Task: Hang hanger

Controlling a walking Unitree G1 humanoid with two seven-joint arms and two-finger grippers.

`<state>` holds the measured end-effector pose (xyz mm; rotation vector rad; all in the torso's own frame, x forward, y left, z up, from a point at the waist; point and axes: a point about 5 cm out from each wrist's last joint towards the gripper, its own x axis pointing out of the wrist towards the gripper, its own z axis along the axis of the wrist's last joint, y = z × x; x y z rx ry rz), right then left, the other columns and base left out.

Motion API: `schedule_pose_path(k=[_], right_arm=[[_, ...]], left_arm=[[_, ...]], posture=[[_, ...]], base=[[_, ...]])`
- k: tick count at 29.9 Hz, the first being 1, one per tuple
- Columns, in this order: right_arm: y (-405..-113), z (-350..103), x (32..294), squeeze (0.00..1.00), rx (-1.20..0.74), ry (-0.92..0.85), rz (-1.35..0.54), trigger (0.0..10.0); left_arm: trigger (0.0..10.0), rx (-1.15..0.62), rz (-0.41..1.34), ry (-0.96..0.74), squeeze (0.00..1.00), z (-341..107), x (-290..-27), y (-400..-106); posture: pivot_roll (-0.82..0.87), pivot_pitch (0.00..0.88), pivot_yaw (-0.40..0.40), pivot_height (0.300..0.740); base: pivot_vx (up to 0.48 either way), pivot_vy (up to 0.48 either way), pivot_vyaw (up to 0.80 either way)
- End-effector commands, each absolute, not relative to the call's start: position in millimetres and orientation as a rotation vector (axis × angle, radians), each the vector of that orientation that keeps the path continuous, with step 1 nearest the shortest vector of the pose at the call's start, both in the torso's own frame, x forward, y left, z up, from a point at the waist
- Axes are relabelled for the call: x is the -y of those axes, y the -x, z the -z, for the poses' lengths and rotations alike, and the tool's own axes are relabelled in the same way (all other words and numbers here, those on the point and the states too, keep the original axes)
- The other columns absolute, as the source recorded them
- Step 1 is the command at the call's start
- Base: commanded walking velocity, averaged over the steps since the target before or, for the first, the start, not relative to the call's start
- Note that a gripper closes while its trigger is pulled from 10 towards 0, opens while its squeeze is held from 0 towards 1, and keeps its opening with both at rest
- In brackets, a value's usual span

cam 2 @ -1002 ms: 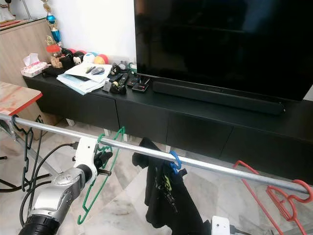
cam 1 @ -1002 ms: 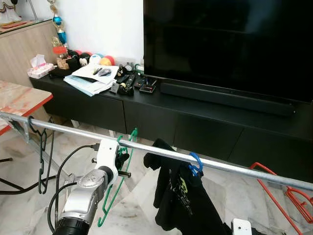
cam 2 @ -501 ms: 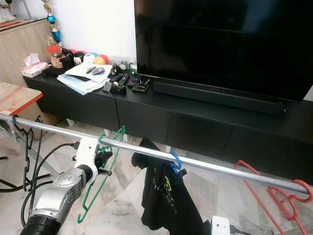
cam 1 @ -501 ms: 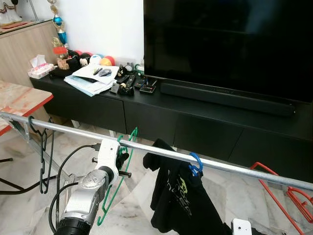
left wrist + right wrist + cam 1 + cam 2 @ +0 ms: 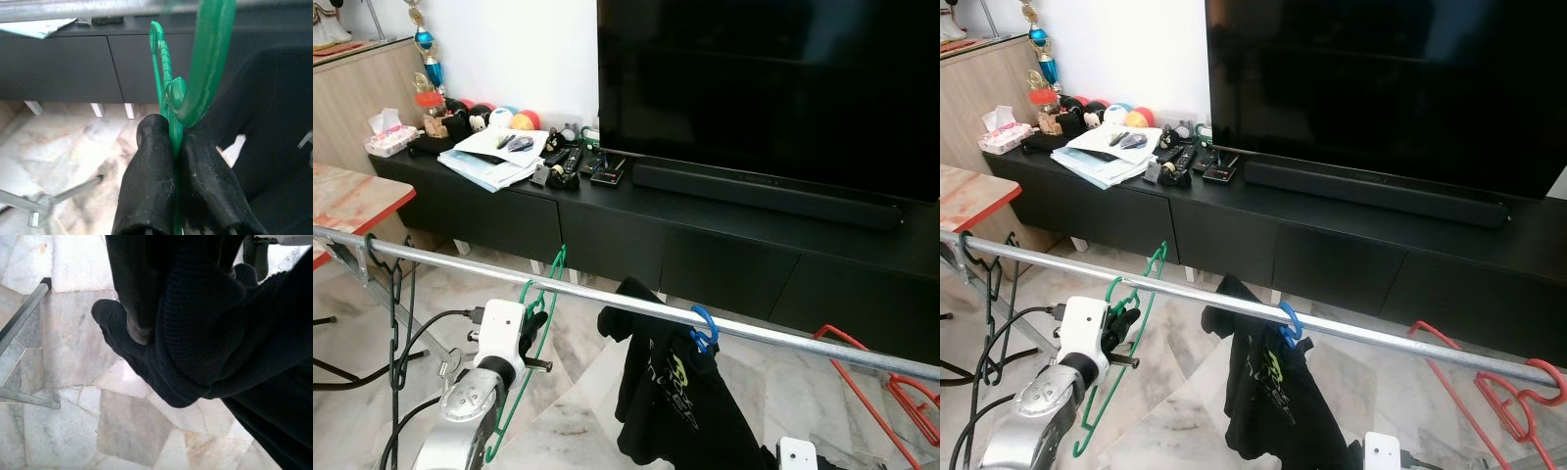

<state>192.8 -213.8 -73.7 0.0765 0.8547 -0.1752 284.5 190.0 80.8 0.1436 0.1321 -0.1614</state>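
Along the silver rail (image 5: 607, 294) that crosses in front of us, we find the green hanger (image 5: 524, 338) with its hook over the bar, left of centre. Our left claw (image 5: 172, 147) sits just below the rail, its two black fingers (image 5: 151, 181) pressed together on the hanger's thin neck, pinching it right under the hook. The hanger's frame slopes down beside the left arm.

To the right on the same rail, a blue hanger (image 5: 704, 326) carries a black shirt (image 5: 671, 392) with a green print. A black hanger (image 5: 399, 323) hangs near the rail's left end and a red hanger (image 5: 886, 392) near its right end.

In the right wrist view, dark knitted cloth (image 5: 210, 333) is draped across the right claw above a marble floor (image 5: 73, 421); we cannot tell how its fingers stand.

Behind the rail stands a long black TV cabinet (image 5: 636, 230) bearing a large television (image 5: 773, 88), papers (image 5: 494, 157) and remote controls (image 5: 563, 162).
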Motion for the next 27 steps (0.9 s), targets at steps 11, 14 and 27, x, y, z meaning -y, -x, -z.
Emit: schedule_pose_path(k=[11, 14, 27], right_arm=[[-196, 71, 214, 0.0, -0.821, -0.083, 0.212, 10.0], [-196, 71, 215, 0.0, -0.805, -0.097, 0.232, 10.0], [-186, 71, 230, 0.0, -0.781, -0.11, 0.295, 10.0]], left_arm=[[10.0, -0.48, 0.039, -0.233, 0.0, 8, -231, -232], [10.0, -0.609, -0.008, -0.187, 0.0, 34, -237, -212], [10.0, -0.942, 0.005, -0.17, 0.0, 85, -223, -157]], posture=[[0.13, 0.0, 0.011, 0.74], [0.13, 0.0, 0.012, 0.74], [0.11, 0.0, 0.004, 0.74]], base=[[0.0, 0.0, 0.0], [0.0, 0.0, 0.0], [0.0, 0.0, 0.0]])
